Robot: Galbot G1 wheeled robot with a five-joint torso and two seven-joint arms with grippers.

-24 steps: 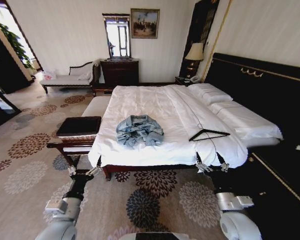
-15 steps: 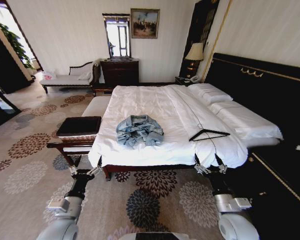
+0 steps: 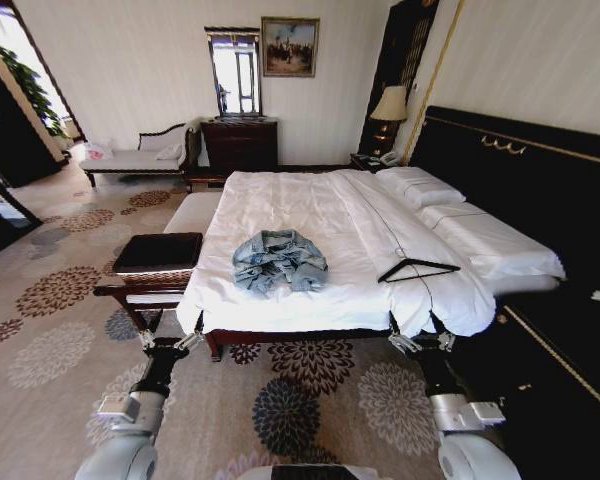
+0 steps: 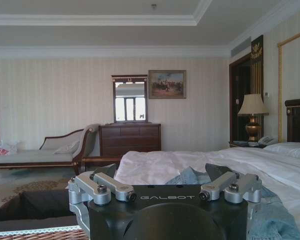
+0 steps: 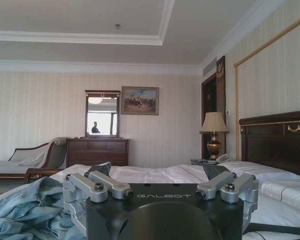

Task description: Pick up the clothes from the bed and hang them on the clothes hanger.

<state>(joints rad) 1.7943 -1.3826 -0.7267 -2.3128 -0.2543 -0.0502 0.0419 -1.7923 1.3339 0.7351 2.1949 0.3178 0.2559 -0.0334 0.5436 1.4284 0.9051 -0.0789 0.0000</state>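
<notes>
The clothes, a crumpled light-blue denim jacket point(image 3: 278, 260), lie on the white quilt of the bed point(image 3: 310, 205) near its foot. The thin black clothes hanger point(image 3: 418, 268) lies flat on the quilt to the jacket's right. My left gripper point(image 3: 168, 342) hangs low at the bed's foot-end left corner, open and holding nothing. My right gripper point(image 3: 421, 340) is low at the bed's near side, toward the headboard, just below the hanger, also open and holding nothing. From the left wrist, the open gripper point(image 4: 163, 175) faces the jacket point(image 4: 270, 220). Past the open right gripper point(image 5: 160, 172) the jacket point(image 5: 25, 210) lies on the quilt.
A dark-topped bench point(image 3: 158, 252) stands against the bed's left side beside my left arm. The tall black headboard point(image 3: 520, 170) and dark cabinet run along the right. A chaise point(image 3: 130, 158), dresser point(image 3: 240, 145) and lamp point(image 3: 388, 105) stand at the far wall. Patterned carpet lies in front.
Both arms have shifted only slightly along the near side of the bed. The jacket and the hanger lie where they were.
</notes>
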